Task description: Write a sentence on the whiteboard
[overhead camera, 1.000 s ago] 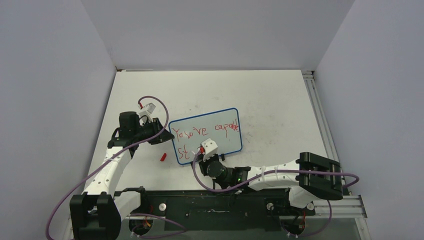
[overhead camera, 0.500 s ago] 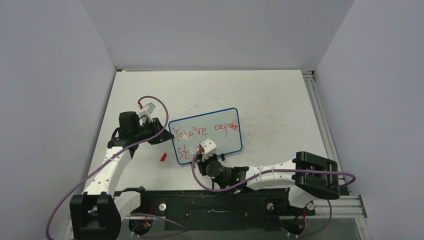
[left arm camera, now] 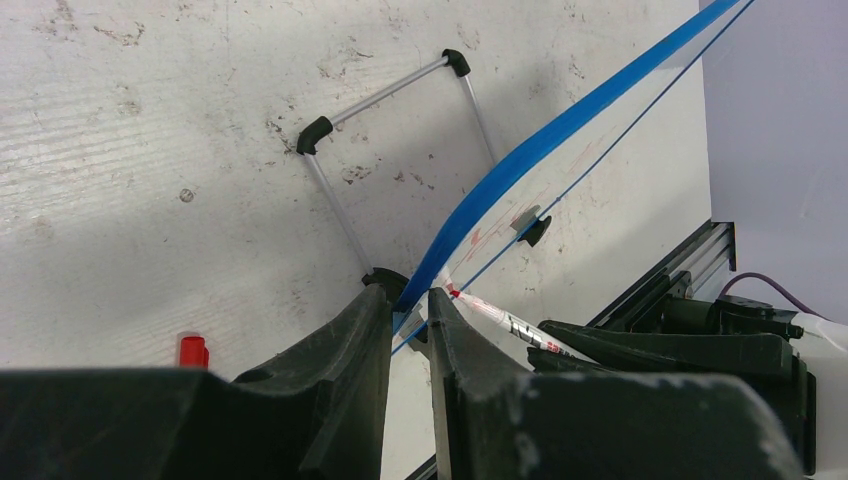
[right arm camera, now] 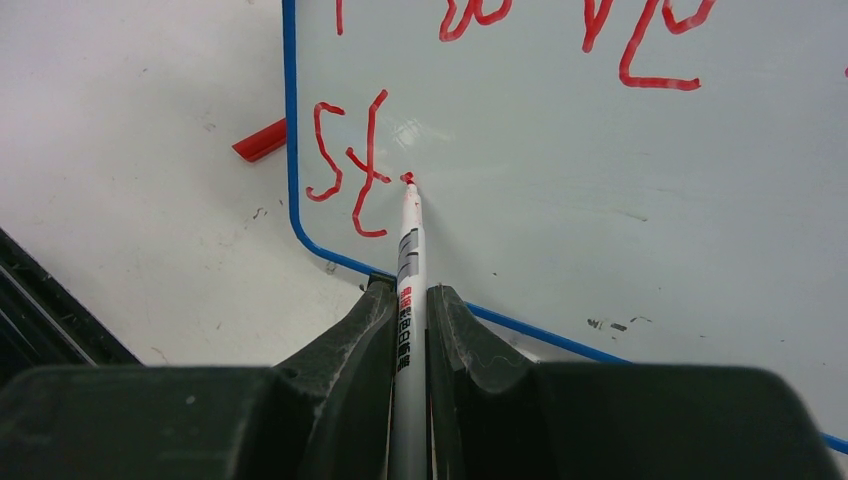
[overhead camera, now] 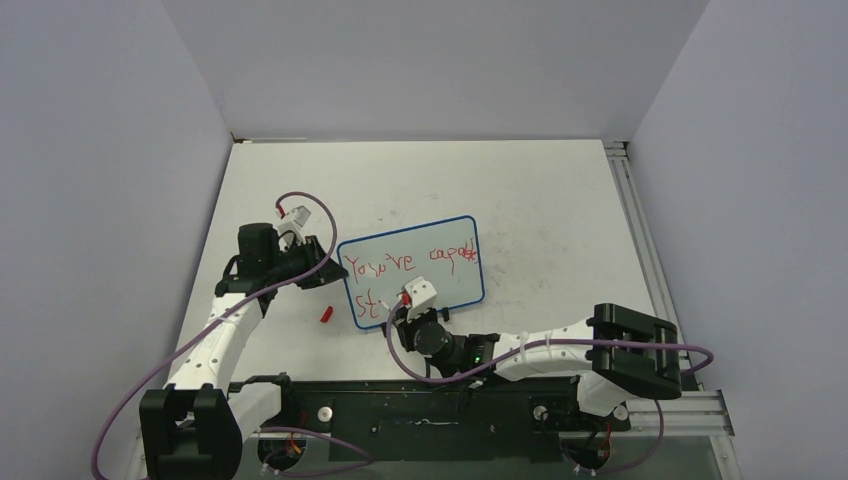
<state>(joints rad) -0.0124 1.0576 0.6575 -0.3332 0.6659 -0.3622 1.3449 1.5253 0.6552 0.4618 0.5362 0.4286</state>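
The blue-framed whiteboard (overhead camera: 445,285) stands tilted on the tabletop. The sentence (overhead camera: 410,262) is in red: an upper line, and below it only "St" (right arm camera: 350,160). My right gripper (right arm camera: 408,295) is shut on a white marker (right arm camera: 408,235). Its red tip touches the board just right of the "t". From above, this gripper (overhead camera: 412,312) sits at the board's lower left edge. My left gripper (left arm camera: 408,300) is shut on the whiteboard's blue frame (left arm camera: 520,160) at its left side (overhead camera: 322,272). The marker (left arm camera: 505,322) is in front of the board.
The marker's red cap (overhead camera: 326,314) lies on the scuffed white table left of the board's lower corner (right arm camera: 262,140). A wire stand with black feet (left arm camera: 390,95) props the board from behind. A black rail (overhead camera: 440,405) runs along the near edge.
The right arm's elbow has shifted slightly left. The marker tip stays beside the "St", and the left arm has not moved.
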